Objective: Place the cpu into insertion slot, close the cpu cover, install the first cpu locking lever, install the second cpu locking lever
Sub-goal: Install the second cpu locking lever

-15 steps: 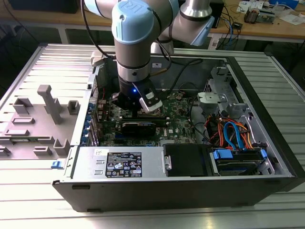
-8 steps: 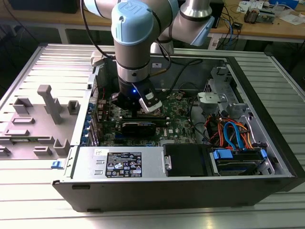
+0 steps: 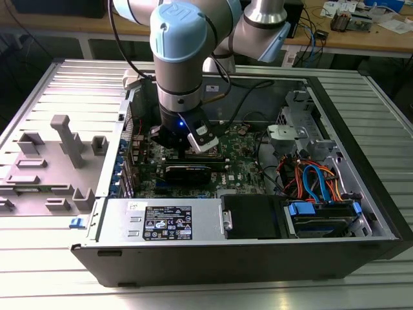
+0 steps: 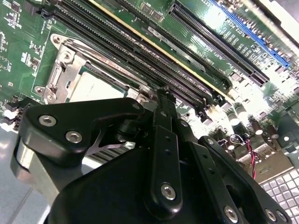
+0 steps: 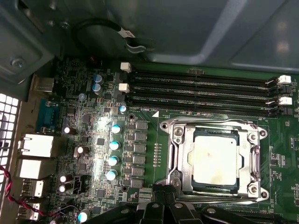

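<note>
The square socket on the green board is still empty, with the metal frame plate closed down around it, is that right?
Not empty: in the first wrist view the flat silvery-grey square cpu already sits in the square insertion slot, and the thin silver-grey metal cpu cover is closed down around it.

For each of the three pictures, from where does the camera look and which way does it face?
Exterior view: off the arm, above and outside the open computer case, looking down at the arm and its gripper.
First wrist view: on the arm, facing the motherboard; the cpu lies framed by the cpu cover; gripper parts at the edge.
Second wrist view: on the arm, looking obliquely past the gripper.
Both wrist views share the cpu and memory slots.
</note>
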`<state>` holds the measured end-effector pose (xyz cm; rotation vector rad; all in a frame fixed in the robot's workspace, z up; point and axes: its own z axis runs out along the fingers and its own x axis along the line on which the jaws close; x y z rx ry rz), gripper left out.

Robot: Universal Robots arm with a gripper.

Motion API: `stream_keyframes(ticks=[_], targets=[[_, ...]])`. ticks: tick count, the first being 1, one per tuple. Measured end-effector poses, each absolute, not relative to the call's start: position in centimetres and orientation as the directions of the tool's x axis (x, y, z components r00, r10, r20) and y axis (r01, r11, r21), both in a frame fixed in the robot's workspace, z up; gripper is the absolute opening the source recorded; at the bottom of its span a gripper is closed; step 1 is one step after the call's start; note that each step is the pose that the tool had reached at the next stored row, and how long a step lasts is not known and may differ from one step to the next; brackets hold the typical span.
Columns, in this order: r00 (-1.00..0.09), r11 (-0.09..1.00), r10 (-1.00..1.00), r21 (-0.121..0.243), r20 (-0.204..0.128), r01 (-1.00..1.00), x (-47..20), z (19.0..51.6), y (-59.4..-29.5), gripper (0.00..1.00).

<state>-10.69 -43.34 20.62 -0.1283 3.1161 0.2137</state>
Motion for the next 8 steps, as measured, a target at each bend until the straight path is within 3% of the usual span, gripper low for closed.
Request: stream_keyframes(ticks=[8], targets=[[-0.996,0.985,-0.08,0.15,-0.023,-0.083,-10.71,20.25,-43.3,0.11]])
